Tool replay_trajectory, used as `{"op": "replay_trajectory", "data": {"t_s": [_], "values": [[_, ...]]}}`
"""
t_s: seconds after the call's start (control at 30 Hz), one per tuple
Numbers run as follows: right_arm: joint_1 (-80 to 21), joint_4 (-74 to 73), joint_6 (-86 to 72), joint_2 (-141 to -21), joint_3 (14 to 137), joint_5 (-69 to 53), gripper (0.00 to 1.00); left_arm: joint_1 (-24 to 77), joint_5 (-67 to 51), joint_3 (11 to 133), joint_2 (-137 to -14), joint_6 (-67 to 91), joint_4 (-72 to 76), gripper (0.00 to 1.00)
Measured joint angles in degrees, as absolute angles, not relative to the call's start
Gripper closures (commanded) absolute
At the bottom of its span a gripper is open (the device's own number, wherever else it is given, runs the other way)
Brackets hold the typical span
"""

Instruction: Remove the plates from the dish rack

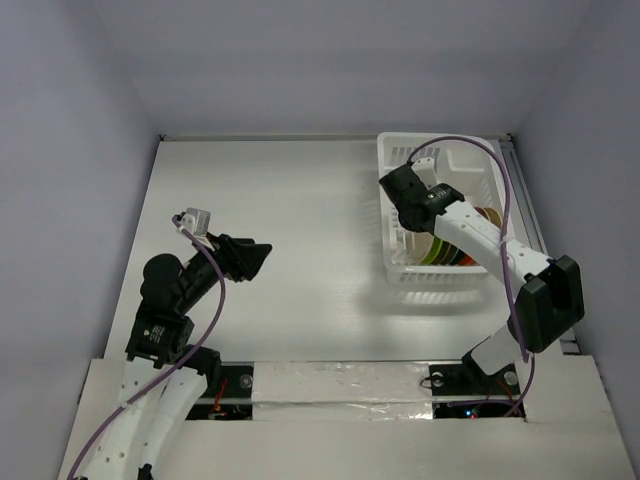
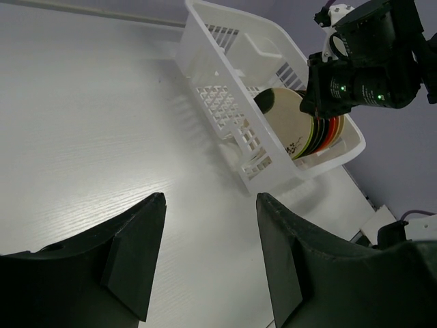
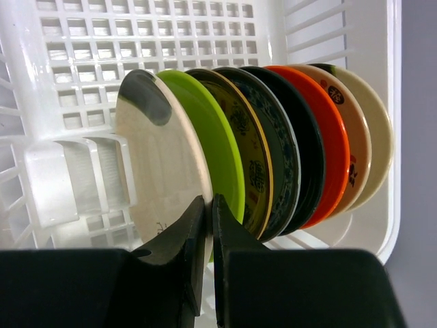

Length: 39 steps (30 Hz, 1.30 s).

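Observation:
The white dish rack (image 1: 386, 152) stands at the far right of the table. Several plates stand on edge in a row inside it (image 1: 457, 252). In the right wrist view the row runs from a cream plate (image 3: 157, 157) through a lime green plate (image 3: 213, 130), dark patterned ones and an orange plate (image 3: 328, 130) to more cream ones. My right gripper (image 3: 209, 202) is shut on the rim of the first cream plate, which still stands in the rack (image 3: 136, 41). My left gripper (image 2: 212, 205) is open and empty above the bare table, left of the rack (image 2: 225, 102).
The right arm (image 1: 480, 235) reaches over the rack's near wall. A purple cable (image 1: 505, 200) loops above the rack. The rack sits close to the right wall and the table's right edge. White tabletop (image 1: 280, 200) lies between the two arms.

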<state>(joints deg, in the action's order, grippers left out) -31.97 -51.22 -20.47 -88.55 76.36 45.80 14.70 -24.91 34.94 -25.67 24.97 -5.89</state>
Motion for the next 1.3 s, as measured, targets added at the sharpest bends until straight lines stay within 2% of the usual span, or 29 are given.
{"op": "replay_trajectory", "data": {"t_s": [0.57, 0.73, 0.77, 0.8, 0.87, 0.9, 1.0, 1.13, 1.3], "values": [[-33.58, -57.17, -19.99, -88.68, 86.37, 52.56, 1.0, 14.81, -23.51, 34.92, -25.65, 25.12, -6.02, 0.47], [-35.4, -59.2, -20.73, -84.44, 90.3, 53.25, 1.0, 14.81, -22.28, 34.92, -25.65, 25.17, -6.5, 0.48], [-36.21, -59.02, -20.78, -82.72, 91.18, 52.99, 1.0, 14.81, -22.0, 34.92, -25.65, 25.21, -6.7, 0.51], [-37.1, -58.33, -20.73, -80.86, 91.7, 52.6, 1.0, 14.81, -21.67, 34.92, -25.63, 25.36, -6.87, 0.64], [-38.81, -55.94, -20.64, -76.79, 91.88, 50.68, 1.0, 14.81, -20.91, 34.92, -25.63, 25.56, -7.22, 0.77], [-39.48, -54.48, -20.51, -74.74, 91.88, 49.25, 1.0, 14.81, -20.69, 34.92, -25.61, 25.56, -7.33, 0.87], [-40.34, -47.86, -20.67, -71.55, 90.48, 43.77, 1.0, 14.79, -19.77, 34.92, -25.47, 25.71, -7.68, 1.0], [-42.15, -38.35, -21.61, -76.03, 88.64, 36.4, 1.0, 14.68, -17.93, 34.92, -25.26, 25.76, -8.03, 1.0], [-47.75, -27.79, -23.62, -92.92, 88.66, 28.69, 1.0, 14.13, -15.73, 34.92, -24.97, 25.85, -8.95, 0.84]]}}
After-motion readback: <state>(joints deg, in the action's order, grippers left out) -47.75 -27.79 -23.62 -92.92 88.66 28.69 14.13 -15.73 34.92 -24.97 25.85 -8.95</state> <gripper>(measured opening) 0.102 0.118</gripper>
